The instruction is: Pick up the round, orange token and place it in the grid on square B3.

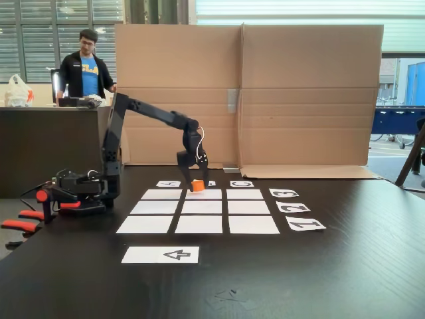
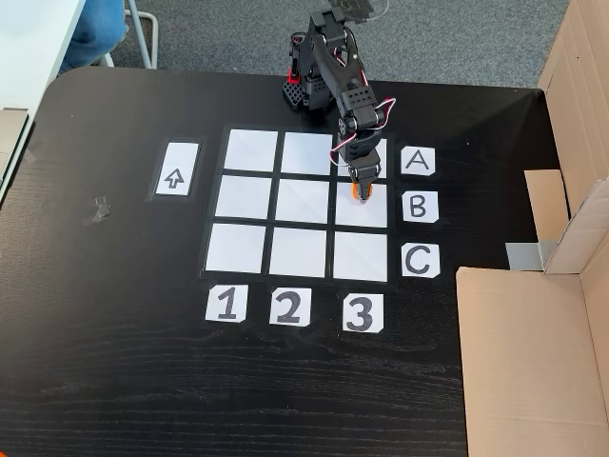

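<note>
In a fixed view from the front, the long white paper card with a black arrow (image 1: 160,254) lies nearest. Behind it spreads the grid of nine blank white paper rectangles (image 1: 198,224), number cards to its right. At the grid's far edge, the black two-finger gripper (image 1: 196,185) pinches the small bright orange cylindrical token (image 1: 198,185) just above the far middle cell. In a fixed view from above, that cell is the white paper square B3 (image 2: 366,211), beside the B card (image 2: 420,206) and above the 3 card (image 2: 363,313). The token seems held low for release there. Farthest stands a brown cardboard screen (image 1: 305,93).
</note>
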Robot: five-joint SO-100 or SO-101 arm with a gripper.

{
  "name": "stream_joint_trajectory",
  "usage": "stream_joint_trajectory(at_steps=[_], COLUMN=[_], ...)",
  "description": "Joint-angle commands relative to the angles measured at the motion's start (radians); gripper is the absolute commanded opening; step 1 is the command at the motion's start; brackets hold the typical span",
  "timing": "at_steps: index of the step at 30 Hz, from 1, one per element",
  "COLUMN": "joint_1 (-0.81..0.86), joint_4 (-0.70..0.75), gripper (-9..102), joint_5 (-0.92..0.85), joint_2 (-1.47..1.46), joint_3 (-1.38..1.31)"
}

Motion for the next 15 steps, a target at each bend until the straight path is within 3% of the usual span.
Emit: stream_joint_trajectory(at_steps=[1, 9, 11, 15], joint_1=[-0.002, 0.032, 0.040, 0.052], joint_4=[-0.020, -0.029, -0.028, -0.017], gripper=[-1, 0, 9, 38], joint_5=[0.008, 0.005, 0.008, 0.008], joint_2=[-0.006, -0.002, 0.008, 0.018], joint_3=[0.000, -0.008, -0.005, 0.002])
